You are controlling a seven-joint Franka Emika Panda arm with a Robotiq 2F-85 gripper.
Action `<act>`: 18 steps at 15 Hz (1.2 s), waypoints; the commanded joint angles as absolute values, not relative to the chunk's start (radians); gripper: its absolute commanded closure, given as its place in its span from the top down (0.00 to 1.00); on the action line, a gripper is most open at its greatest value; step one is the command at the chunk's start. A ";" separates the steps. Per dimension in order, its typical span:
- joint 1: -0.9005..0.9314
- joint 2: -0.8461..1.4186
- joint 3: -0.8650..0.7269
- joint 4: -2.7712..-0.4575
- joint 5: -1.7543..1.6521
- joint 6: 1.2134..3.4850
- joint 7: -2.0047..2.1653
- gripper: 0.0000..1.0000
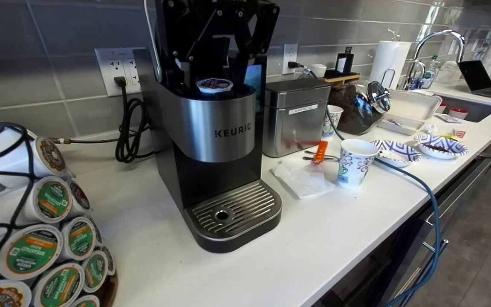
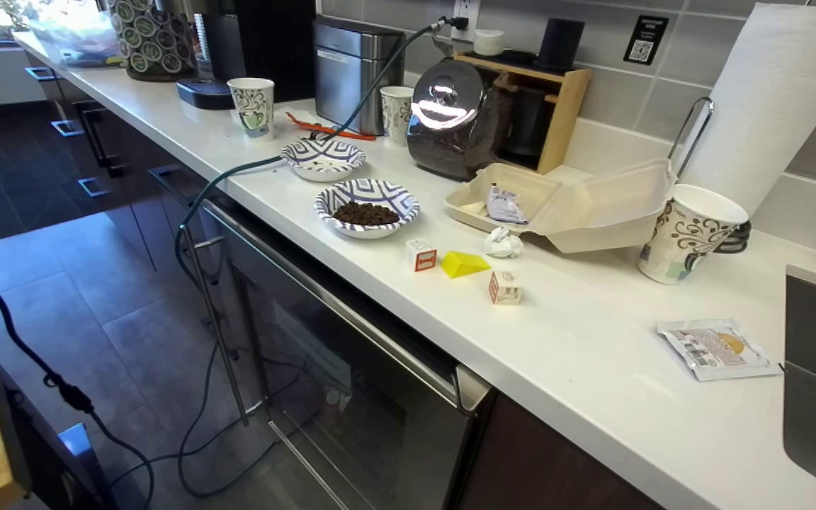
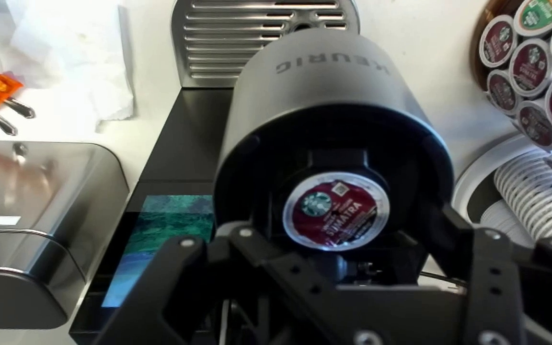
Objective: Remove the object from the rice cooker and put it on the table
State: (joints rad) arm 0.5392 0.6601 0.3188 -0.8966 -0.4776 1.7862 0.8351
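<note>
A coffee pod (image 1: 214,85) with a dark red Sumatra lid sits in the open top of the Keurig coffee machine (image 1: 215,128). The pod (image 3: 336,211) faces up inside the machine's dark well in the wrist view. My gripper (image 1: 209,68) is over the well, with its fingers spread apart. In the wrist view the gripper (image 3: 343,227) has one finger on each side of the pod, with gaps between. The fingertips are partly lost in the dark. No rice cooker shows. The white counter (image 1: 143,238) surrounds the machine. The gripper is in view in an exterior view (image 2: 207,92) showing the machine's drip tray.
A rack of coffee pods (image 1: 36,247) stands at one side of the machine. A steel box (image 1: 297,119) stands close on the other side. A napkin (image 1: 303,179), a paper cup (image 1: 354,164), patterned bowls (image 2: 367,207) and a blue cable (image 1: 416,181) are on the counter.
</note>
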 commanded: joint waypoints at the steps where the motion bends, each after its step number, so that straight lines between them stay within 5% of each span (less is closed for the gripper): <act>1: 0.544 0.688 0.315 -0.862 -0.473 1.799 0.874 0.75; 7: 0.561 0.698 0.301 -0.857 -0.510 1.796 0.887 0.77; 8: 0.563 0.699 0.301 -0.856 -0.512 1.797 0.890 0.55; 11: 0.567 0.694 0.301 -0.856 -0.520 1.799 0.895 0.35; 18: 0.567 0.639 0.302 -0.867 -0.538 1.788 0.917 0.27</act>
